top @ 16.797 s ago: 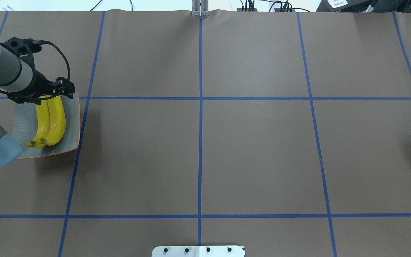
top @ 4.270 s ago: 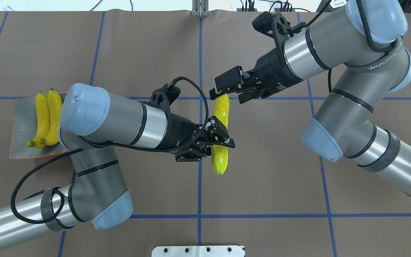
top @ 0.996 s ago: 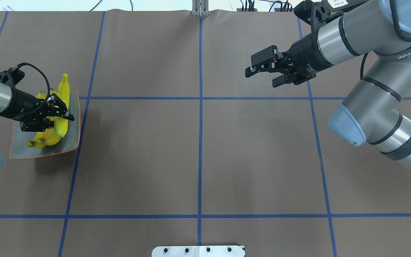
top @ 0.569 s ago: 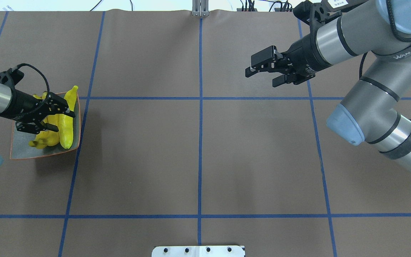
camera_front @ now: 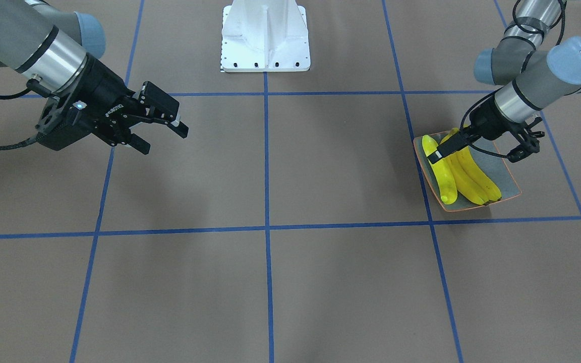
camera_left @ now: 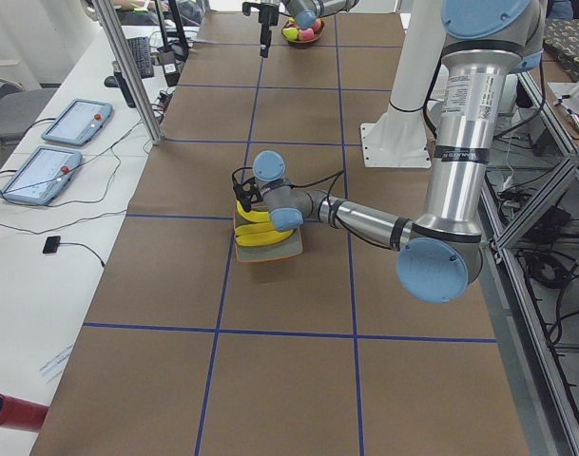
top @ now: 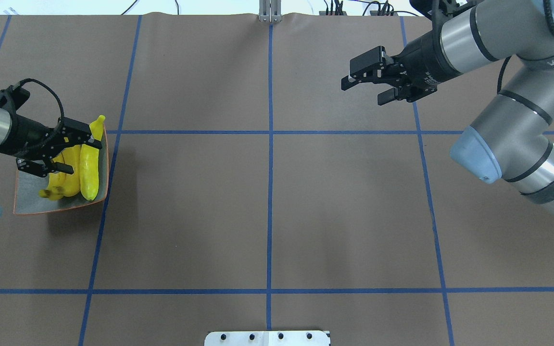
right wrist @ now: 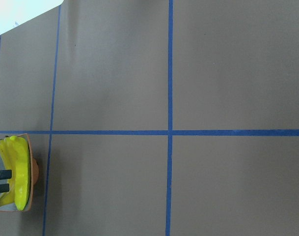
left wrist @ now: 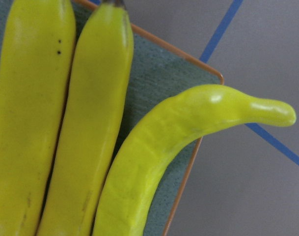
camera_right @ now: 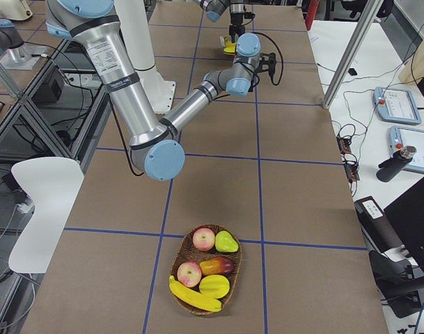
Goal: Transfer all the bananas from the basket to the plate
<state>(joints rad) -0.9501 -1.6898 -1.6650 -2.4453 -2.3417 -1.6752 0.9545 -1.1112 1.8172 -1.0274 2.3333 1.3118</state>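
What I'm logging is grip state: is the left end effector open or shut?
Open. On the left end effector, fingers stand wide apart above the plate, where the pale banana lies ungripped.

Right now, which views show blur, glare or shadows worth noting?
Left wrist: close-up, bananas slightly soft, a glare spot on the pale banana near its tip. Overhead: sharp, far strip beyond the table blown white, soft shadow beside the plate. Front-facing: faint broad shadows on the table. Right wrist: top-left corner washed out.
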